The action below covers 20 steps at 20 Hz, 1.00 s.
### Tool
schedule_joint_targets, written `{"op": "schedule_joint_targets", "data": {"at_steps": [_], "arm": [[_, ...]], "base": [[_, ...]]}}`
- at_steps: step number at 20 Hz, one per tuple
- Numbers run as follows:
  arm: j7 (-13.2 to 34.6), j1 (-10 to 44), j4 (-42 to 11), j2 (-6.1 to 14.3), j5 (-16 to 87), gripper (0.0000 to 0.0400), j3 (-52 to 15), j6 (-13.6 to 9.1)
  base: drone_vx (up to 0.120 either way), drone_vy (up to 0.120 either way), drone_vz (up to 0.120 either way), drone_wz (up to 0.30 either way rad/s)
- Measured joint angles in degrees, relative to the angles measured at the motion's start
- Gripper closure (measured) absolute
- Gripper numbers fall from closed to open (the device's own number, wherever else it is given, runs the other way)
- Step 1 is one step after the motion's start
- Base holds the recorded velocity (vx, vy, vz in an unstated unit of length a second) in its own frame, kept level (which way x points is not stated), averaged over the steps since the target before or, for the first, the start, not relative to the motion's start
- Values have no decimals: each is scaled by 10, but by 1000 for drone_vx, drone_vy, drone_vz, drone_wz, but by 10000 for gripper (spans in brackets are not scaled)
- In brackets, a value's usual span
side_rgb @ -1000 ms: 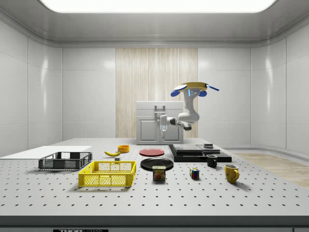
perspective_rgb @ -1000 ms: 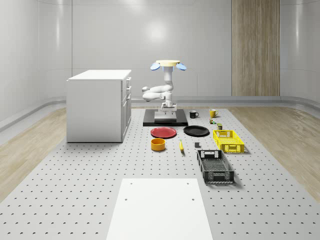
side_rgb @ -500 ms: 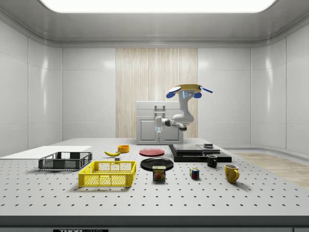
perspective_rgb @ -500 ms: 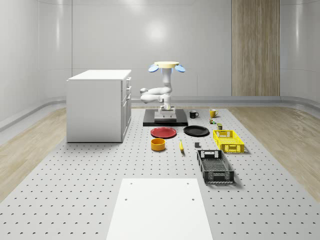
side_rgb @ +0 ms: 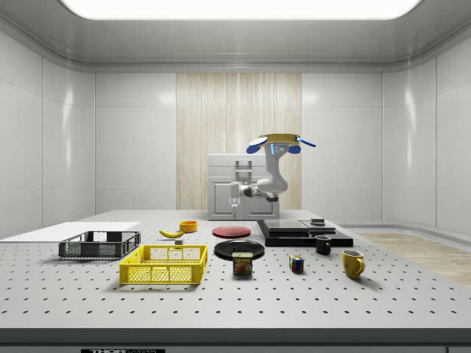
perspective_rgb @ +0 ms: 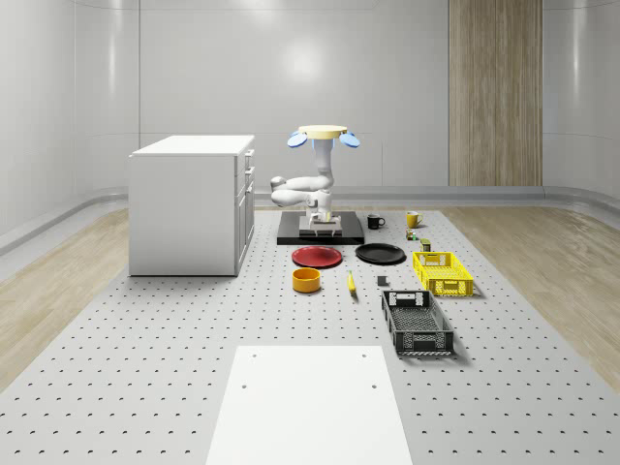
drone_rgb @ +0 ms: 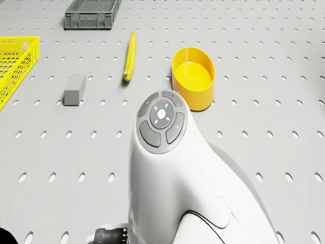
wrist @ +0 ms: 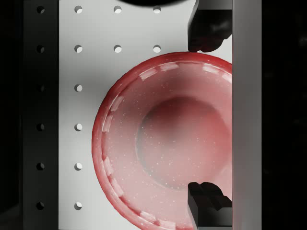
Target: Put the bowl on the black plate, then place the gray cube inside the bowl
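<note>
Hovering in the air near the black platform (perspective_rgb: 321,232) at the far end of the perforated surface (perspective_rgb: 194,339), the drone (perspective_rgb: 324,134) hangs its white arm (perspective_rgb: 302,184) down with the gripper (wrist: 209,117) pointing at the surface. Seen from the wrist, the gripper's two dark fingertips (wrist: 207,29) stand wide apart, holding nothing, with the red plate (wrist: 160,139) lying flat beneath them. The yellow bowl (perspective_rgb: 307,280) sits on the surface just in front of the red plate, well apart from the black plate (perspective_rgb: 380,254), which lies beside the red plate toward the whole-scene view's right. The gray cube (drone_rgb: 74,89) rests on the surface near the banana (drone_rgb: 130,63), between the bowl and the yellow basket (perspective_rgb: 443,272). A dark crate (perspective_rgb: 416,322) stands nearer the camera.
</note>
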State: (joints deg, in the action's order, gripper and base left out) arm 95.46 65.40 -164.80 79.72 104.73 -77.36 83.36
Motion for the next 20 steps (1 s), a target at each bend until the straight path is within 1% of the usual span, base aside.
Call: {"op": "schedule_joint_targets", "data": {"at_steps": [3, 5, 10, 13, 20], "arm": [[1, 1, 0, 5, -2, 0, -1, 4], [2, 2, 0, 8, -3, 0, -1, 7], [3, 4, 1, 15, -7, 0, -3, 14], [4, 5, 1, 19, -8, 0, -4, 18], [6, 7, 1, 29, -12, 0, -5, 27]], "base": [[120, 0, 0, 0], [120, 0, -80, 0], [120, 0, 0, 0], [120, -120, 0, 0], [120, 0, 0, 0]]}}
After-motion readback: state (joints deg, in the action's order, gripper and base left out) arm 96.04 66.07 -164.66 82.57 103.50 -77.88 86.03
